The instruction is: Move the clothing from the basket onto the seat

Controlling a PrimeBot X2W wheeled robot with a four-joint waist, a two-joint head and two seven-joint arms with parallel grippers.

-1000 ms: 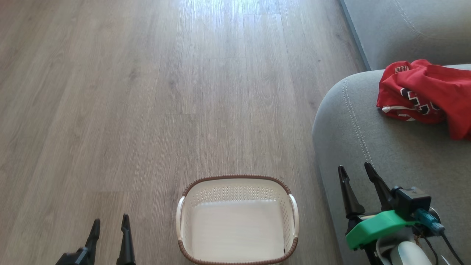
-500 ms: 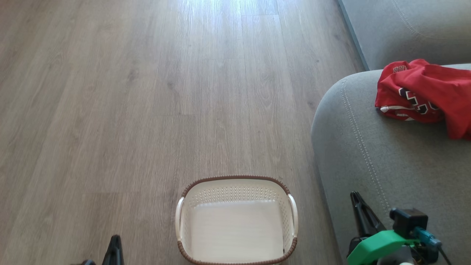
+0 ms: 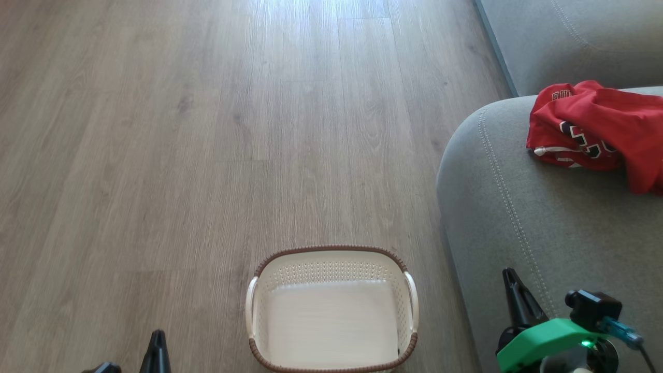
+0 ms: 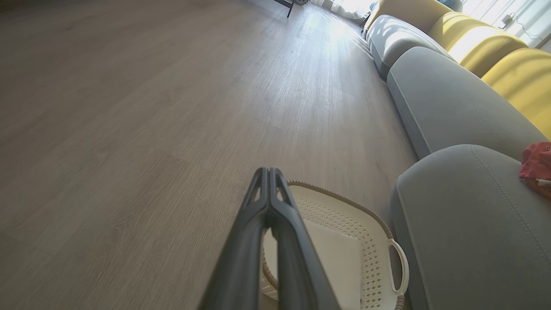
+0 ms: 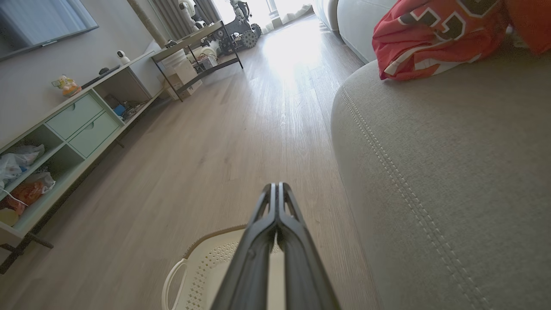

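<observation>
The red clothing (image 3: pixel 595 132) lies crumpled on the grey seat (image 3: pixel 544 217) at the right, seen too in the right wrist view (image 5: pixel 434 38) and at the edge of the left wrist view (image 4: pixel 538 165). The cream basket (image 3: pixel 331 261) stands on the floor beside the seat with nothing inside it. My left gripper (image 3: pixel 156 342) is at the bottom left, shut with nothing in it (image 4: pixel 269 172). My right gripper (image 3: pixel 510 277) hangs over the seat's front corner, also shut and holding nothing (image 5: pixel 275 187).
Wood floor (image 3: pixel 207 129) stretches ahead and to the left. A low shelf unit with pale green drawers (image 5: pixel 73 125) lines the wall, a black-legged table (image 5: pixel 202 43) stands farther off, and yellow back cushions (image 4: pixel 516 73) top the sofa.
Both grippers have shut from open. Both have dropped lower in the head view, the left one nearly to the bottom edge. The clothing and basket have not moved.
</observation>
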